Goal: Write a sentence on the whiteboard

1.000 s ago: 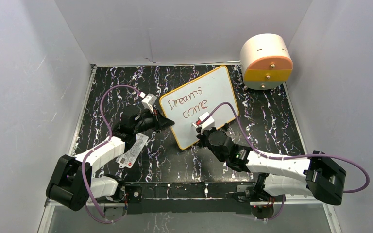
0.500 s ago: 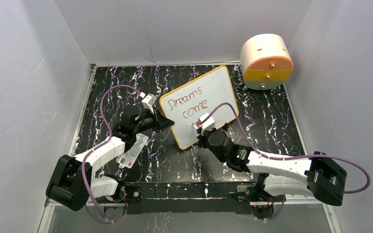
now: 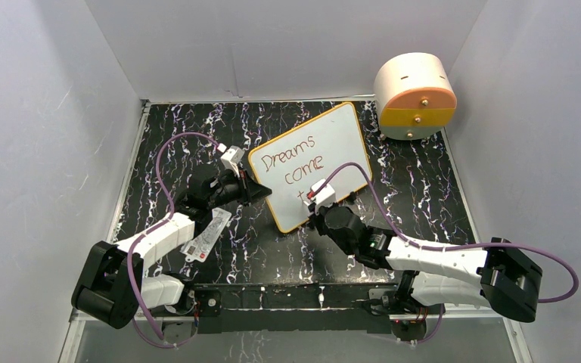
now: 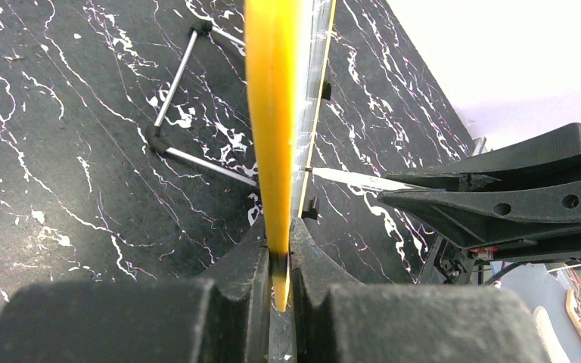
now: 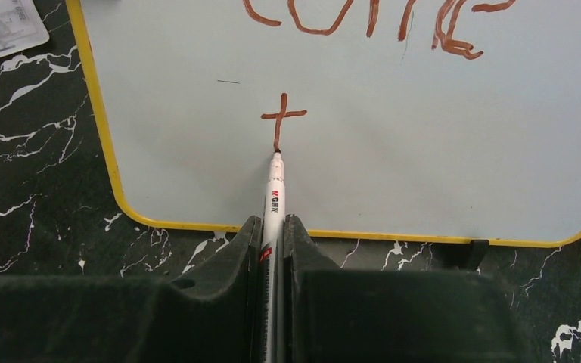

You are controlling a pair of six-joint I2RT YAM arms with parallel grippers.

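The whiteboard (image 3: pixel 333 140) stands tilted on the black marbled table, its yellow frame (image 5: pixel 94 113) rounded at the corners. The sentence (image 3: pixel 293 160) reads "Dreams come" in reddish-brown, with a fresh "t" (image 5: pixel 281 119) below it. My right gripper (image 5: pixel 272 231) is shut on a white marker (image 5: pixel 274 193), whose tip touches the foot of the "t". From above, this gripper (image 3: pixel 315 203) sits at the board's near edge. My left gripper (image 4: pixel 278 246) is shut on the board's yellow edge (image 4: pixel 271 113), at the board's left side (image 3: pixel 257 189).
A round white and orange drawer box (image 3: pixel 414 94) stands at the back right. A white printed card (image 3: pixel 209 234) lies by the left arm; its corner (image 5: pixel 0 26) shows in the right wrist view. The board's wire stand (image 4: pixel 172 102) rests on the table behind it.
The right gripper has slid slightly toward the board's near edge with the marker, and a "t" now shows below "come". The left arm has not moved.
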